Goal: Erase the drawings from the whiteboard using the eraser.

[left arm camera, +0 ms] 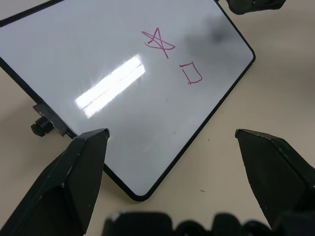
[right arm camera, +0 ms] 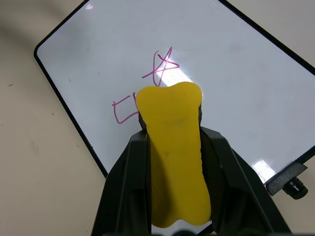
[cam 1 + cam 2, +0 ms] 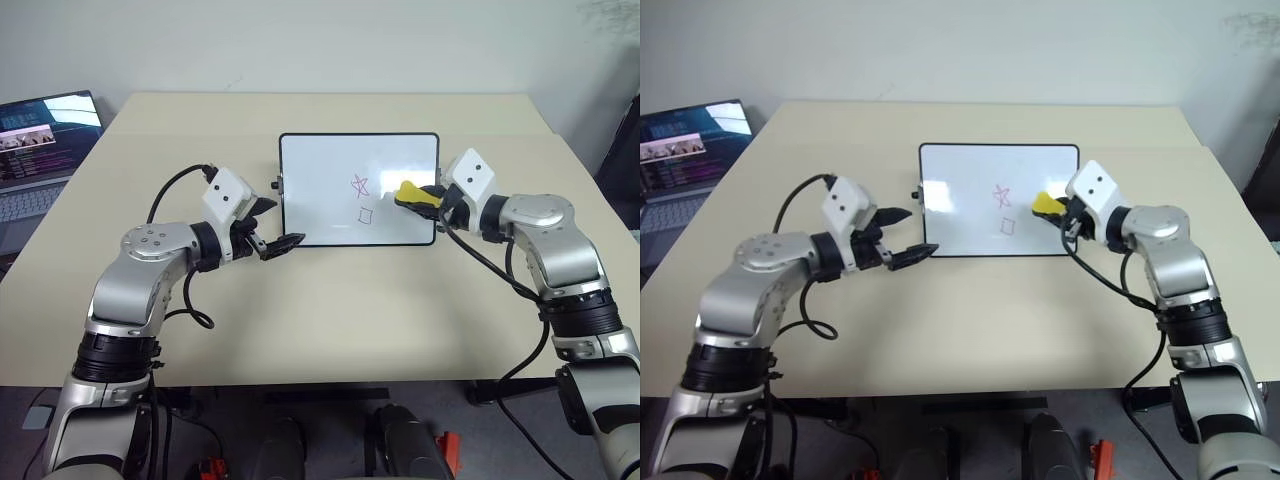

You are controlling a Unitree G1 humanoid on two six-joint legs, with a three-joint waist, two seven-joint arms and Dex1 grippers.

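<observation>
The whiteboard (image 3: 330, 165) stands propped up on the beige table with a thin black frame. Two red drawings remain on it: a star-like scribble (image 3: 360, 184) and, below it, a small square (image 3: 366, 214). My right gripper (image 3: 425, 196) is shut on the yellow eraser (image 3: 414, 194), held just in front of the board's right part, to the right of the star. In the right wrist view the eraser (image 2: 174, 147) sticks out between the two black fingers and covers part of the square (image 2: 123, 109). My left gripper (image 3: 272, 231) is open, empty, at the board's lower left corner.
An open laptop (image 3: 40, 140) sits at the table's far left edge. A small black knob (image 1: 42, 126) juts from the board's left short side. The table (image 3: 340, 320) stretches bare toward me in front of the board.
</observation>
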